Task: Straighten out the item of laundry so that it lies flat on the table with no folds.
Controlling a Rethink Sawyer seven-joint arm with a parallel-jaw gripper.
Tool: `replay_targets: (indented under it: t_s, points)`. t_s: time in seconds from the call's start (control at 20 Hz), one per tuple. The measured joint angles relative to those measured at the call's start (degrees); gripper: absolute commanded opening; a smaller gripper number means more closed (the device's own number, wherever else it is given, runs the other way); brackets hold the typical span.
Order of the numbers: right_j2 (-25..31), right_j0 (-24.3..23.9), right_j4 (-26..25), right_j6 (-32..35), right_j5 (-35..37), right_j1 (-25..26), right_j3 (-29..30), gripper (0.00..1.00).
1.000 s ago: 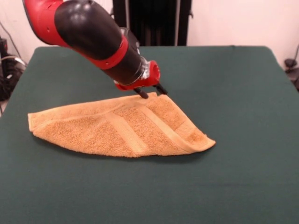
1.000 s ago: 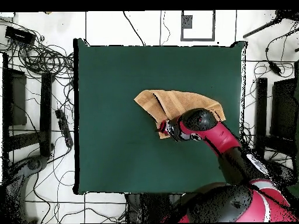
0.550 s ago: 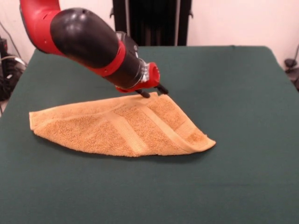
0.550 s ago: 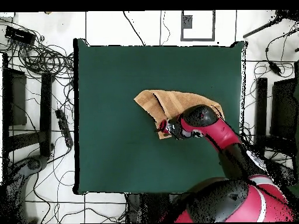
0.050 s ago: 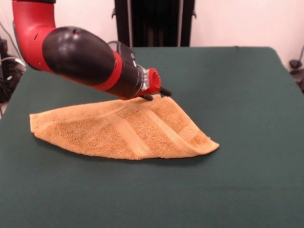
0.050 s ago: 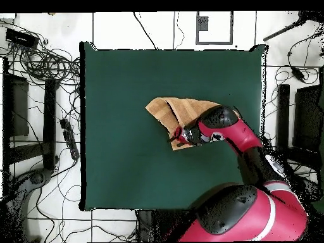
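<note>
The towel (image 5: 123, 130) lies on the green counter (image 5: 247, 95), about in the middle of it, a little toward the side where the arm comes in. It is not flat: it is folded over itself into a shape like a triangle, with one long point toward the counter's left edge in the front view and one short point toward the near right. Woven bands cross its top layer in slanted lines. In the overhead view the towel (image 6: 172, 111) shows only in part, because the arm (image 6: 221, 126) covers its one half.

The arm (image 5: 80, 57) reaches low over the counter, almost lying, and its pincer (image 5: 156, 94) is at the far corner of the towel, the highest point of the fold. The black tips touch the cloth there or are just above it. The pincer is not clenched on the towel corner but open, the tips stand apart.
</note>
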Motion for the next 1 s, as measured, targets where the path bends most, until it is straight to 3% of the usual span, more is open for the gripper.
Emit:
replay_targets:
  t_s: [1.0]
  points:
    - [-0.04, 3.16, -0.01, 0.0, 1.05, 1.23, 1.17, 1.0]
